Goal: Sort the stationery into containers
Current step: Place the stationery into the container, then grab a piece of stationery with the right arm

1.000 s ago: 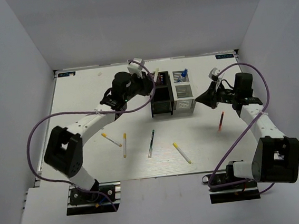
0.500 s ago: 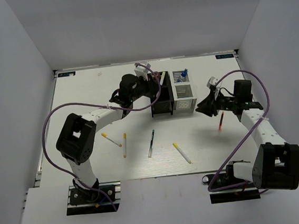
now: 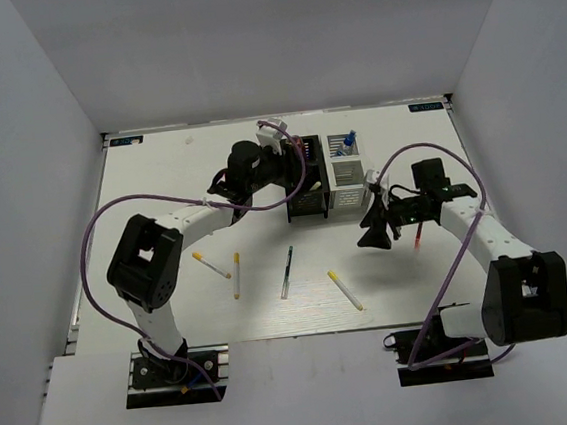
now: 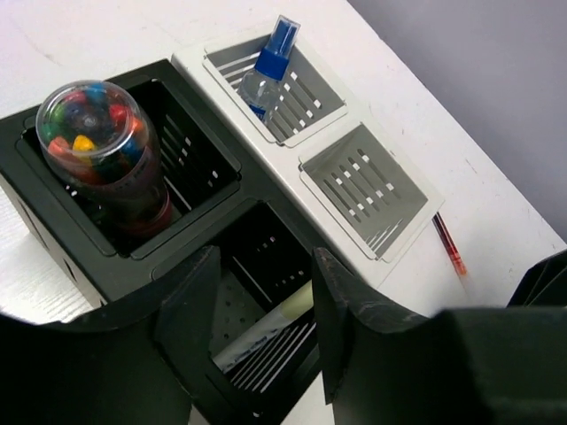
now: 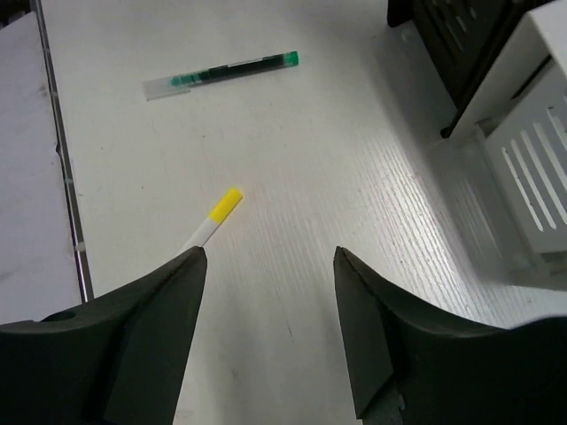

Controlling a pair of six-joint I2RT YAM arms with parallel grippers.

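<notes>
Since a second ago the right arm has swung off the white holder (image 3: 346, 178) toward the near side. The left arm has come in over the black holder (image 3: 304, 185) and is still moving as its fingers open.

White pen (image 4: 266, 328): inside the black holder's near compartment, leaning, long axis corner to corner, lower end in view. Left tool (image 4: 266, 266) directly above it, fingers spread wide, nothing held. Looks like a drop just done.

Tube (image 4: 106, 150) upright in the neighbouring black compartment. Blue-capped bottle (image 4: 270, 66) tilted in a white-holder compartment, cap uppermost; the white compartment beside it is bare.

Yellow-ended pen (image 5: 213, 217): flat on the desk (image 3: 160, 184), long axis diagonal, yellow tip toward the holders. Right tool (image 5: 270, 266) hovers just beside it, fingers wide apart, empty; probably lining up on it as the next pick.

Dark pen (image 3: 287, 272) lies near-to-far further left. Red pen (image 3: 419, 232) is flat on the desk, right of the right tool.
</notes>
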